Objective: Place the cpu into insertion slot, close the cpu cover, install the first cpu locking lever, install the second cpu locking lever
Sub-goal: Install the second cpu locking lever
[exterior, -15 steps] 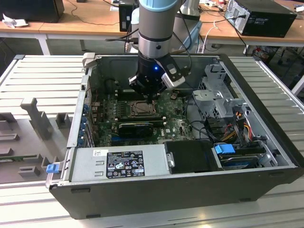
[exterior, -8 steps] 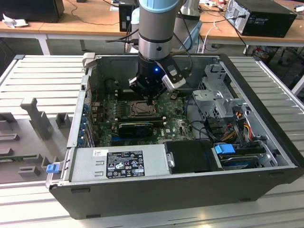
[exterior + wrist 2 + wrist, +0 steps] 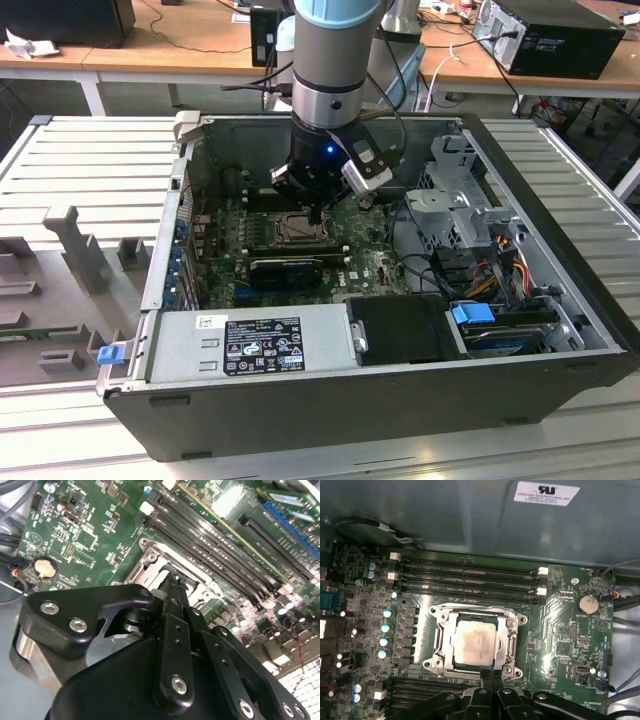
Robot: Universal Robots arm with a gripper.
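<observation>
I see the cpu [image 3: 476, 641] seated in the insertion slot [image 3: 439, 639] mid-motherboard, cpu cover [image 3: 511, 630] apparently down; levers look unfinished. My claw [image 3: 487, 677], pinched together and empty, hovers at the slot's edge.

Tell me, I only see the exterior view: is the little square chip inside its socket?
Observer: Yes. In the first wrist view, the flat tan-grey square cpu sits in the dark, silver-rimmed insertion slot.
Operator: Is the lid down?
Observer: The thin silvery metal cpu cover lies flat around it, and the chip shows through its window.
Operator: What's the gripper doing?
Observer: In the first wrist view, the black gripper has its jaws together, with the tips at the socket's edge.
</observation>
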